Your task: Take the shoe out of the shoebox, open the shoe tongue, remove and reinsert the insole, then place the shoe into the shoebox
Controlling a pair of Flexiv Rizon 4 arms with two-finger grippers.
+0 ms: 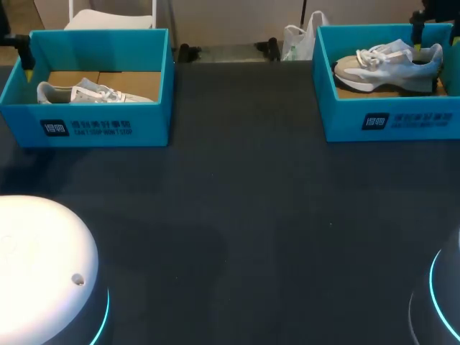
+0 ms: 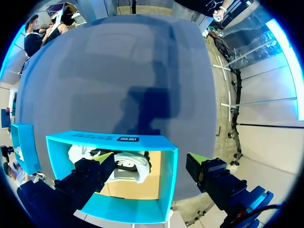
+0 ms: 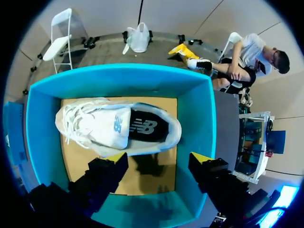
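Note:
Two teal shoeboxes stand at the table's far corners. In the right shoebox [image 1: 338, 108] a grey and white shoe [image 1: 388, 63] sits on its sole. My right gripper [image 1: 416, 44] hangs over its heel end. In the right wrist view the right gripper [image 3: 159, 159] is open above the box floor, just beside the shoe [image 3: 118, 128] at its heel end, and holds nothing. The left shoebox [image 1: 93, 126] contains a second pale shoe [image 1: 93, 92]. My left gripper [image 2: 151, 161] is open astride that box's end wall [image 2: 168, 180], one finger over the second shoe [image 2: 126, 166] and the other outside the box.
The dark table [image 1: 237, 215] stretches between the two boxes. My arms' bases sit at the near corners, a white dome [image 1: 43, 266] on the left and a dark one with a lit blue ring [image 1: 438, 302] on the right.

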